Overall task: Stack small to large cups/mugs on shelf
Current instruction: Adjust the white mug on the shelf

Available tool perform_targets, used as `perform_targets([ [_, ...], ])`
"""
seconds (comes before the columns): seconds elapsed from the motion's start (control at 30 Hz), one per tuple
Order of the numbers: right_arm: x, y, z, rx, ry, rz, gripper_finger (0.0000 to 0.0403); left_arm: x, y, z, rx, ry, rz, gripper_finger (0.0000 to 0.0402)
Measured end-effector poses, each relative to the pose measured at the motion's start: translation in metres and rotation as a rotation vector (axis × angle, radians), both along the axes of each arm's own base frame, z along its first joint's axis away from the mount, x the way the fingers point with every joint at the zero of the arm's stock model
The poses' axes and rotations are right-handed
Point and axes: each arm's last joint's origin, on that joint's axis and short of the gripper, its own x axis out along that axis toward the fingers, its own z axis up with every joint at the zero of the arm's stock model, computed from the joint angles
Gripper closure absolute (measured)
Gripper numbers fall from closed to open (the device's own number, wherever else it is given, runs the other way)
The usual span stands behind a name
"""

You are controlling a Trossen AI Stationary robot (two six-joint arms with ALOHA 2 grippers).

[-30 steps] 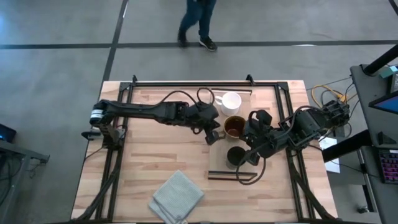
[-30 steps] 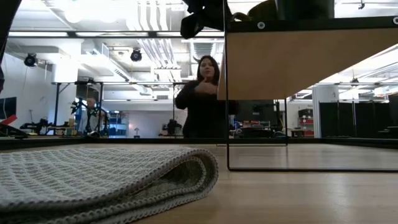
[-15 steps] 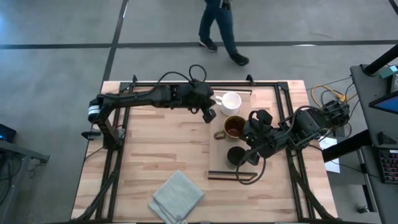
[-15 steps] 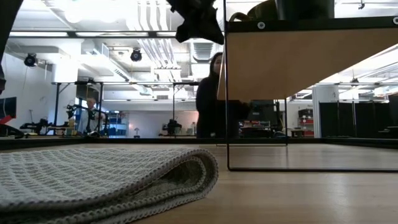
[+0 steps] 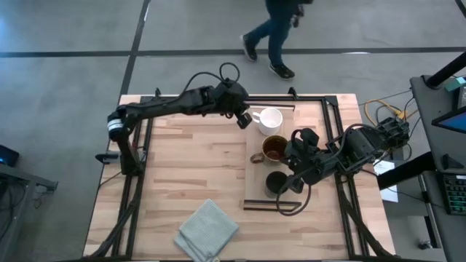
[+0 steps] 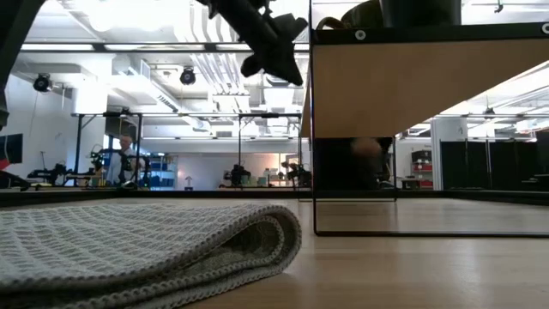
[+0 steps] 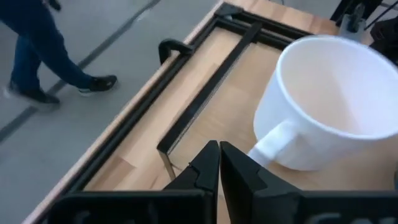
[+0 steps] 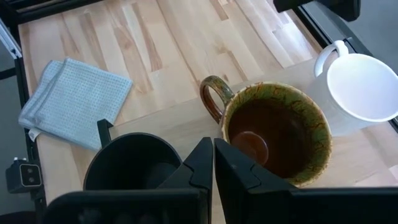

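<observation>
Three cups stand in a row on the light-wood shelf (image 5: 254,195): the white mug (image 5: 271,118) at the far end, the glossy brown mug (image 5: 274,148) in the middle, and the dark cup (image 5: 277,182) at the near end. My left gripper (image 5: 244,118) is shut and hovers just left of the white mug's handle (image 7: 273,140), apart from it. My right gripper (image 5: 289,167) is also shut. It is at the shelf's right side, pointing between the brown mug (image 8: 273,130) and the dark cup (image 8: 134,163).
A folded grey cloth (image 5: 207,231) lies on the table near its near edge, large in the low view (image 6: 146,249). Dark metal rails (image 5: 218,97) run along the table's far and side edges. A person (image 5: 277,33) walks on the floor beyond the far edge.
My left gripper has moved away from the brown mug's left side toward the table's far edge and now sits beside the white mug's handle. The cups and my right arm have kept still. The person behind the table has walked to the right.
</observation>
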Motion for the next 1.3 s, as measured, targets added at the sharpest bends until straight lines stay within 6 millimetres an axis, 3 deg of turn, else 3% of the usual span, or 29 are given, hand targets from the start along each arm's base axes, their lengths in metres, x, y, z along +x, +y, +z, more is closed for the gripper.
perform_targets([
  [0.4,0.0,0.0,0.0,-0.002,0.001,-0.002,0.0394,0.017,0.006,-0.028,-0.071,0.039,-0.056,0.0402],
  [1.3,-0.002,-0.001,-0.001,-0.011,0.021,-0.003,0.0394,0.02,-0.009,-0.025,-0.115,0.018,-0.106,0.0402],
])
